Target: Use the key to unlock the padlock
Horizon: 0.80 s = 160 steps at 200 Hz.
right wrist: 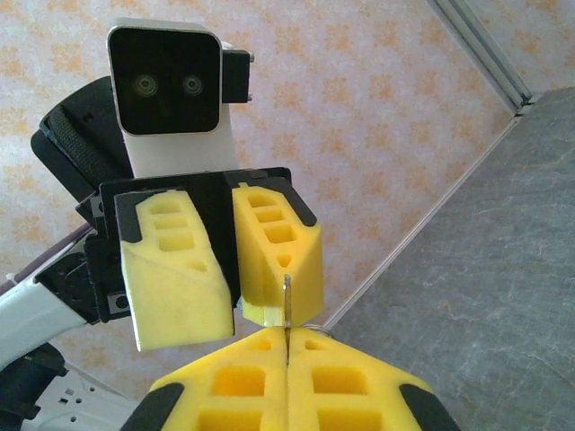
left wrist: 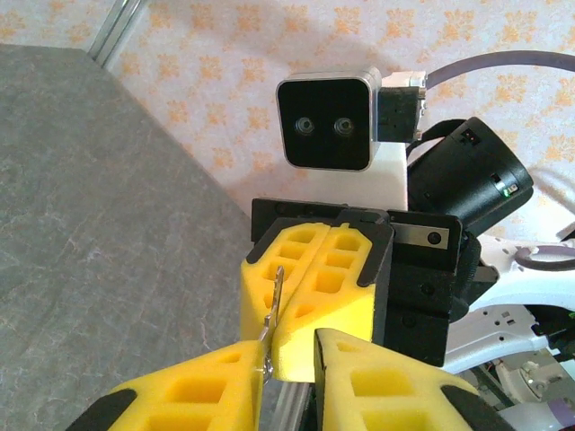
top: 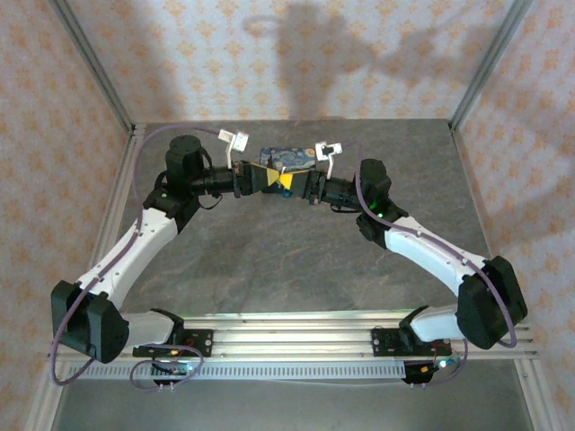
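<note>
Small key (right wrist: 287, 301) gripped where two arms meet, above the far middle of the table (top: 296, 260)
Nearest, the bare grey table; past it the arms bend inward and meet tip to tip. Right pincer (right wrist: 287, 359) – yellow fingers pressed together, clamped on the key, a thin pale metal sliver standing out of their seam toward the other pincer. Left pincer (left wrist: 289, 364) – yellow fingers apart with a narrow gap between them, facing the right one; the key's free end lies by the inner edge of one finger, contact uncertain. Just behind both, a blue printed tin (top: 287, 158) on the table. Farthest, a pale wall (top: 296, 54) with an orange pattern
</note>
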Available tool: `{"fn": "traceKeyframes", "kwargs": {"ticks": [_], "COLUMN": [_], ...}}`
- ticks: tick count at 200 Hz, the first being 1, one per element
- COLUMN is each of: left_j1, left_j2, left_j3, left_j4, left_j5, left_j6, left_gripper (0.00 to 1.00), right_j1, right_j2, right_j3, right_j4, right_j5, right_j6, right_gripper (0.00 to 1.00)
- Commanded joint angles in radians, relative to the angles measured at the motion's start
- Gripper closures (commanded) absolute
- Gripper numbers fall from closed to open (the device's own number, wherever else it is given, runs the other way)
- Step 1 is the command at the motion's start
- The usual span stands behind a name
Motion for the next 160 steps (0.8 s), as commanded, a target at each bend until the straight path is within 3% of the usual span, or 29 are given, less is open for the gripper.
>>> {"fn": "traceKeyframes", "kwargs": {"ticks": [1,50,97,160], "left_j1": [-0.012,-0.009,-0.009,-0.016], "left_j2": [0.01,0.013,0.016,0.022], "left_j3": [0.034,0.028,0.016,0.006], "left_j4": [-0.021,-0.013,-0.011,0.054], "left_j5": [0.003,-0.031,-0.029,-0.007], "left_j6": [0.027,0.016,0.011,-0.019], "left_gripper": [0.77,0.67,0.66,0.8], "right_j1": [0.001,0.001,0.001,0.002], "right_j2": [0.004,-0.002,-0.006,0.004], "right_j3": [0.015,0.013,0.013,0.015], "right_j4": [0.067,0.06,0.06,0.074], "right_j5": [-0.02,-0.02,-0.021,-0.03], "right_j6": [0.004,-0.001,0.002,0.018], "right_gripper": [1.0,1.0,1.0,1.0]}}
